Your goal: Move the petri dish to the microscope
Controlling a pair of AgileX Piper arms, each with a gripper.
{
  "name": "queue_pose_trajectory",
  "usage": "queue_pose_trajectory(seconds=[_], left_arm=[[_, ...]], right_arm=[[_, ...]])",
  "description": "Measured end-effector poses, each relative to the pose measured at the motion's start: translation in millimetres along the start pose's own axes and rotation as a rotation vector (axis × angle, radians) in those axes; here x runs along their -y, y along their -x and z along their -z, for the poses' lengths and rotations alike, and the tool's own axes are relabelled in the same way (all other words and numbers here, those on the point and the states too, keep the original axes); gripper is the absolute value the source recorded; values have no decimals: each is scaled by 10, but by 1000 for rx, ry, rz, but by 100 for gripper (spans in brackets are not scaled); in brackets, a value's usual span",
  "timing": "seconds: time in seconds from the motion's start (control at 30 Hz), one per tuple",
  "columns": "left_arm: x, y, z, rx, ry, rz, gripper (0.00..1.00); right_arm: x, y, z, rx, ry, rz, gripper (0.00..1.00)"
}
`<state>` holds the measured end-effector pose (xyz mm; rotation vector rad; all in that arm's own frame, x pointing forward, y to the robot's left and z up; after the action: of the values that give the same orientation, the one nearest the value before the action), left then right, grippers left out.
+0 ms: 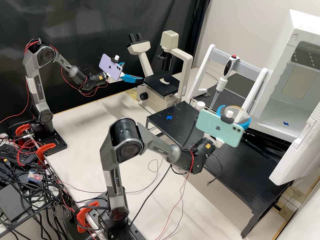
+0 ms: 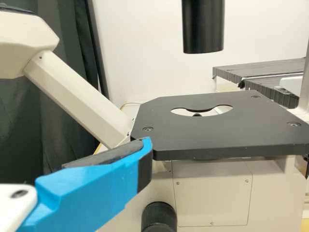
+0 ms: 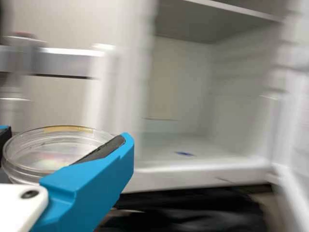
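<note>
- The right gripper [image 1: 235, 115] has its fingers clamped on the petri dish [image 3: 55, 147], held up above the black platform [image 1: 180, 120].
- Just behind, a pipette [image 1: 221, 84] hangs in a white-and-grey stand [image 1: 202, 71], near the open white cabinet [image 1: 277, 80].
- Farther off, the left gripper [image 1: 134, 71], fingers spread apart, hovers near the microscope's black stage [image 1: 156, 86].

Petri dish [image 3: 48, 147] — clear, round, shallow, gripped in right claw [image 1: 235, 112]. Microscope [image 1: 156, 99] — cream, upright, flat black stage [image 1: 170, 88].

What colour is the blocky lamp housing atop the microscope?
Cream, clearest in the high view.
</note>
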<state>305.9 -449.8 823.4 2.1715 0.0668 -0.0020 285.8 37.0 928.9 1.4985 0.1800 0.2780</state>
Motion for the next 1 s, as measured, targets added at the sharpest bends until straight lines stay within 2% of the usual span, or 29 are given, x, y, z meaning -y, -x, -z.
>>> queue_pose_trajectory(seconds=[0.03,0.1,0.17,0.27,0.37,0.43,0.5,0.63,0.77,0.9,1.0], left_arm=[[0,0,0,0,0,0,100],[0,0,0,0,0,0,100],[0,0,0,0,0,0,100],[0,0,0,0,0,0,100],[0,0,0,0,0,0,100],[0,0,0,0,0,0,100],[0,0,0,0,0,0,100],[0,0,0,0,0,0,100],[0,0,0,0,0,0,100],[0,0,0,0,0,0,100],[0,0,0,0,0,0,100]], right_arm=[[29,12,41,-15,5,6,0],[191,45,237,-40,-24,6,0],[357,85,410,-72,-36,34,0],[571,148,635,-149,2,105,0],[782,158,879,-184,-15,130,0],[897,172,998,-210,-14,152,0],[1030,192,1150,-256,9,188,0],[1252,187,1370,-264,-8,212,0],[1487,187,1581,-310,33,274,0],[1702,71,1752,-301,34,282,0],[1861,34,1825,-303,56,319,0]])
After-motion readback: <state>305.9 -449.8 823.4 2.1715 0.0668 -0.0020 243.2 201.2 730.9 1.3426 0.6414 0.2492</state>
